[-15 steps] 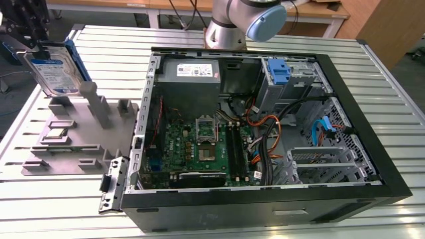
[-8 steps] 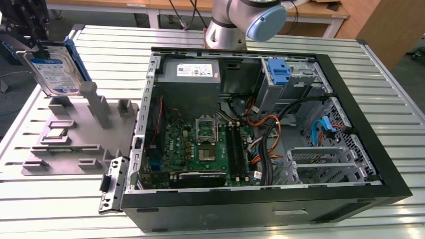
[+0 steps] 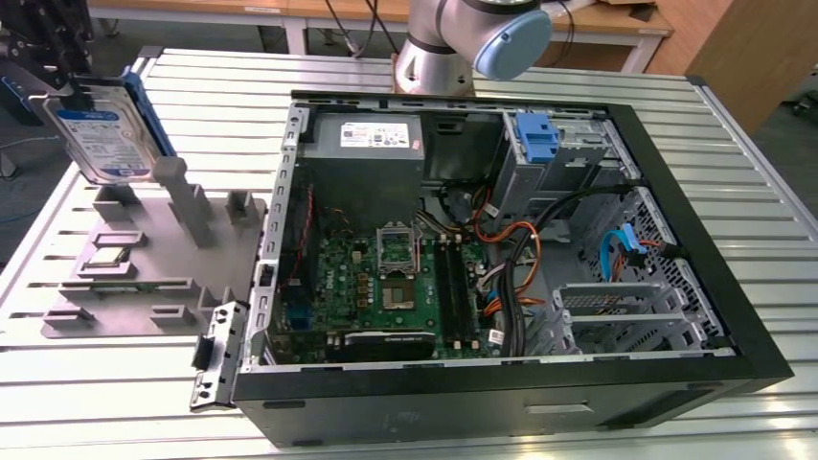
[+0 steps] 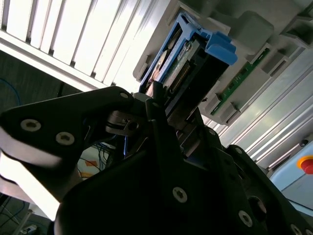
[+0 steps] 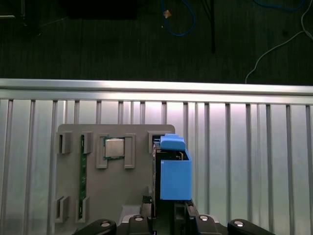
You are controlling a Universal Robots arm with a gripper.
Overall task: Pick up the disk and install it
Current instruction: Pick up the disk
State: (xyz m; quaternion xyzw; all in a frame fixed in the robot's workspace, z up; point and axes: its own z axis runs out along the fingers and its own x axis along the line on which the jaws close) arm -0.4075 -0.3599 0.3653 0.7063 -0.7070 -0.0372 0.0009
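The disk (image 3: 109, 134) is a silver drive with a blue-and-white label and blue side rails. It stands upright at the exterior view's upper left, its lower edge just over the posts of the grey holder fixture (image 3: 141, 278). My gripper (image 3: 67, 94) comes down from above and is shut on the disk's top edge. In the second wrist view the black fingers (image 4: 156, 105) clamp the disk (image 4: 183, 63) at its connector end. In the first wrist view the blue rail of the disk (image 5: 175, 178) rises from the gripper (image 5: 171, 215).
The open computer case (image 3: 748, 316) lies at the exterior view's right, with a blue latch (image 3: 539, 139) at its far bay and a metal cage (image 3: 626, 311) near the front. The fixture also holds a processor chip (image 5: 115, 147) and a green memory stick (image 5: 82, 176). The slatted table (image 3: 77, 402) ends beyond the fixture.
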